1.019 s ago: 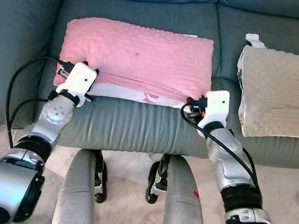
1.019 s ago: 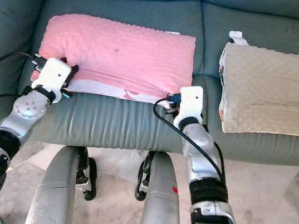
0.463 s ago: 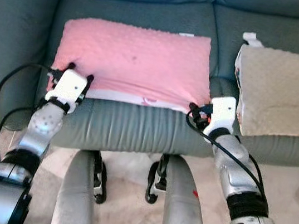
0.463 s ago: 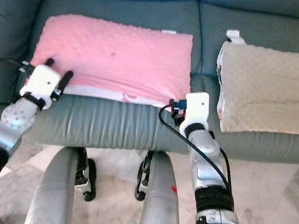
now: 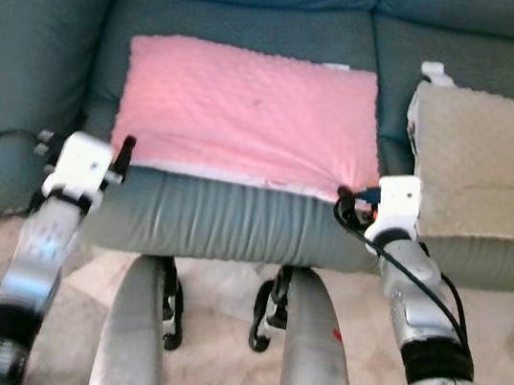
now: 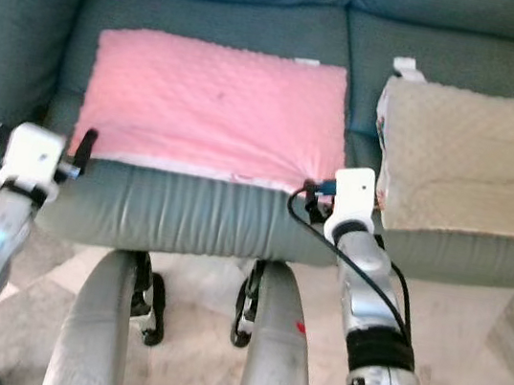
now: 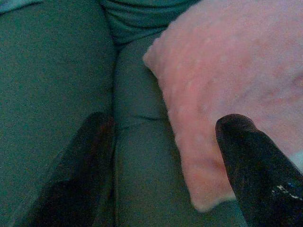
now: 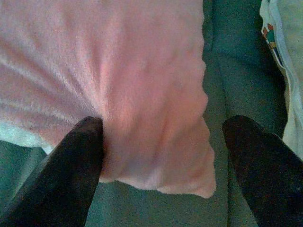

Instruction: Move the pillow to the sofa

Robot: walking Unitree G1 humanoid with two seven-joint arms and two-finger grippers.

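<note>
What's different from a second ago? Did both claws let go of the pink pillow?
Yes. The left claw has let go of the pink pillow's near left corner and drawn back and outward; its fingers are open. The right claw has opened too but still straddles the near right corner. The pillow stays flat on the sofa seat, the beige pillow unmoved.

Left gripper (image 5: 119, 155) has let go of the pink pillow (image 5: 249, 114) and pulled back leftward off its near-left corner; right gripper (image 8: 161, 156) has spread open.
</note>
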